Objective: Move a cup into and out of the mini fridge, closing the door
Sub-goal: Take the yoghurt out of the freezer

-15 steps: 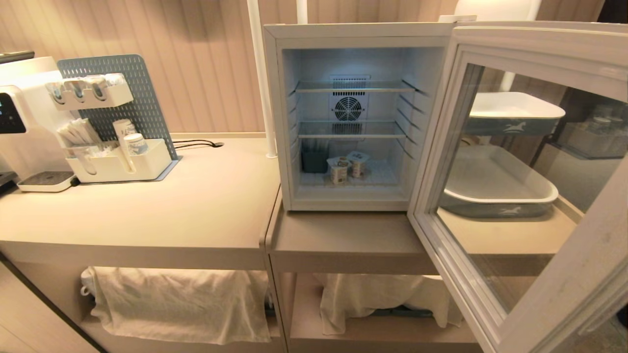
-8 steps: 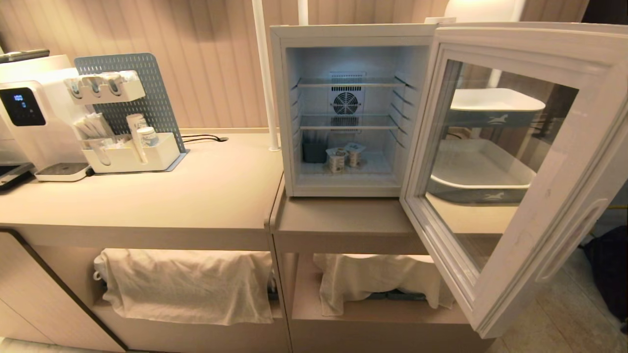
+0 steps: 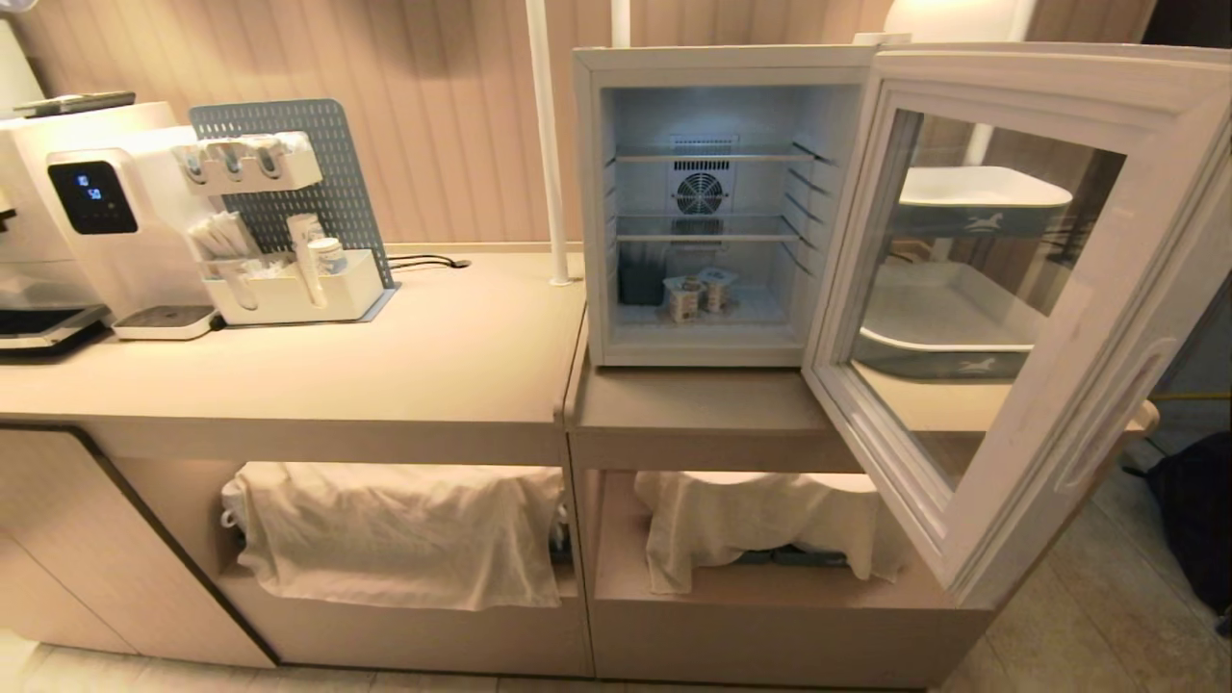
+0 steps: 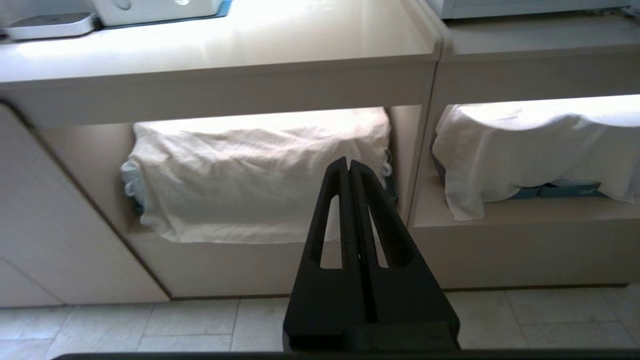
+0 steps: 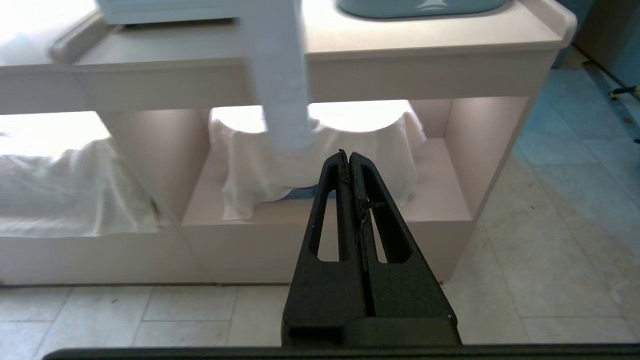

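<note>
The white mini fridge stands open on the lower counter, with its lit inside and rear fan showing. Its glass door hangs wide open toward me on the right; its edge crosses the right wrist view as a pale strip. Two small pale cups stand on the fridge floor beside a dark container. Neither arm is in the head view. My left gripper is shut and empty, low in front of the cloth-covered shelf. My right gripper is also shut and empty, below the fridge's counter.
A water dispenser and a pegboard organiser stand on the left counter. White trays show through the door glass. White cloths cover the shelves below. A white pole rises left of the fridge. A dark bag lies on the floor.
The whole head view has shifted: the counter and fridge sit further away and to the right, with more floor showing, so the camera has moved. Nothing in the scene moved.
</note>
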